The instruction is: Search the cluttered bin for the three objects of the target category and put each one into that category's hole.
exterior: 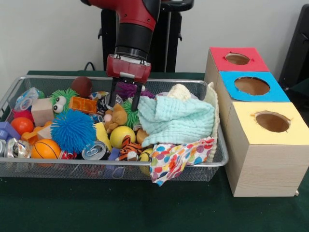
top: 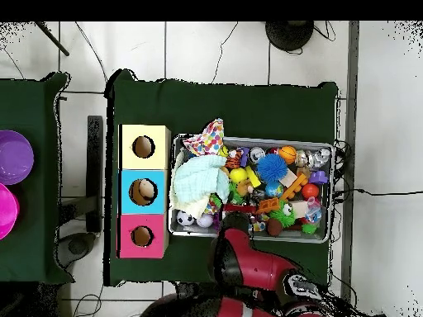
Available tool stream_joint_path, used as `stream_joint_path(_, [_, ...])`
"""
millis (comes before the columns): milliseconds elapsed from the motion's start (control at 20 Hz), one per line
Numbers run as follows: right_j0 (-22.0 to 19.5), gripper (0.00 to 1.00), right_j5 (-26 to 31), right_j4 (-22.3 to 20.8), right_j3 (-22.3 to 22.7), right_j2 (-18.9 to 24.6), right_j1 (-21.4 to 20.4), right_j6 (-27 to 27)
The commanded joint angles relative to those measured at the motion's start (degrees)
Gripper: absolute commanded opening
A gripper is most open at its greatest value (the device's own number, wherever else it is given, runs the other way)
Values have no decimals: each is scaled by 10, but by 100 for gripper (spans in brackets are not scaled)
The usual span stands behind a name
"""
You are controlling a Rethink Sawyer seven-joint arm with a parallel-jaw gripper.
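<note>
My gripper (exterior: 124, 102) hangs open over the back middle of the wire bin (exterior: 96, 165), its fingers (exterior: 112, 99) straddling empty air. Just below sit a small brown plush (exterior: 116, 118) and a green spiky ball (exterior: 129, 113). Nothing is held. To the right of the bin stand three wooden boxes with holes in coloured tops: red (exterior: 236, 59), blue (exterior: 251, 86) and yellow (exterior: 271, 122). From overhead my arm (top: 240, 248) covers the gripper at the bin's near rim, and something tan shows inside the blue box's hole (top: 145, 191).
The bin holds a blue spiky ball (exterior: 72, 129), a small basketball (exterior: 45, 149), a yellow ball (exterior: 122, 136), a can (exterior: 94, 151), a tiger plush (exterior: 129, 150) and a googly-eyed green puff (exterior: 62, 99). A mint cloth (exterior: 176, 120) and a polka-dot cloth (exterior: 176, 159) cover its right end.
</note>
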Motion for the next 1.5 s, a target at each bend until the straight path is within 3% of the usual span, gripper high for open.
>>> stream_joint_path(50, [17,100,74,20,-58,5,-17,60])
stream_joint_path(850, [48,100,18,33,-86,-35,13,64])
stream_joint_path(1350, [28,100,12,-2,-103,-20,27,75])
stream_joint_path(1500, [23,100,-15,-3,-102,-15,34,87])
